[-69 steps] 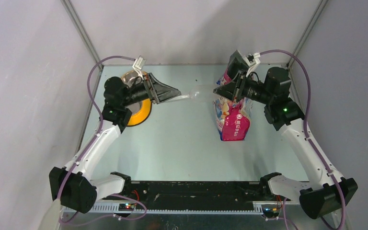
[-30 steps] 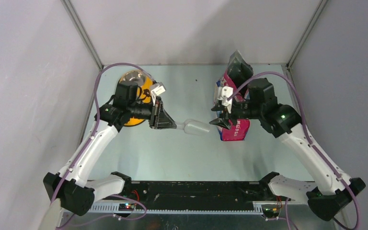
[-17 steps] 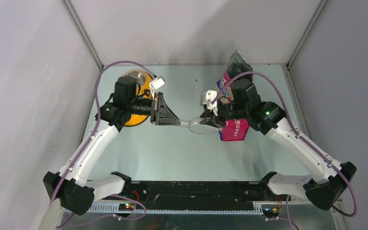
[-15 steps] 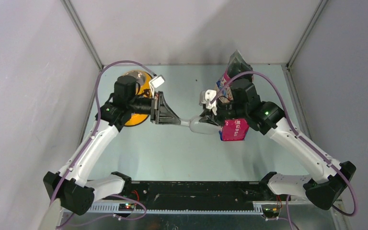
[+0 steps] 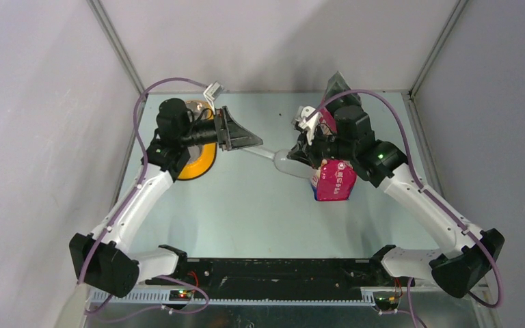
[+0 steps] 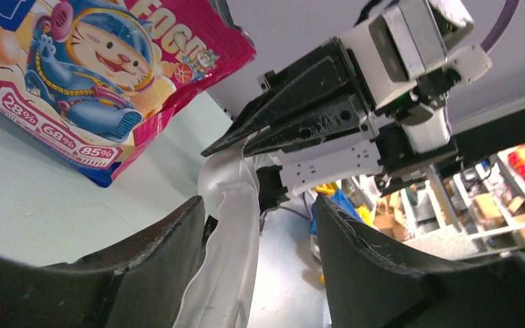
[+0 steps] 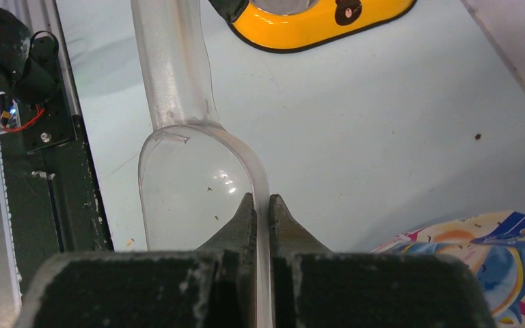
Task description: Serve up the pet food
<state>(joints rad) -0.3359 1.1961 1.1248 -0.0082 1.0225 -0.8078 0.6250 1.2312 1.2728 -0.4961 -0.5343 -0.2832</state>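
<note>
Pet food (image 7: 478, 137): 1 brown pellet on surface (image 7: 355, 102), near bag (image 7: 472, 253).
Right end effector (image 7: 260, 205): pinching scoop (image 7: 184, 184) wall, beside bag.
Left end effector (image 6: 258, 205): spread around scoop handle.

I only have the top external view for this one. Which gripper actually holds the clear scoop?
Observer: The right wrist view shows the right gripper shut on the scoop, pinching its bowl's rim.
Operator: And the left?
Observer: The left gripper is open; a gap shows between the handle and one finger.
Operator: Any kibble in the scoop?
Observer: None, just a few specks in the bowl.
</note>
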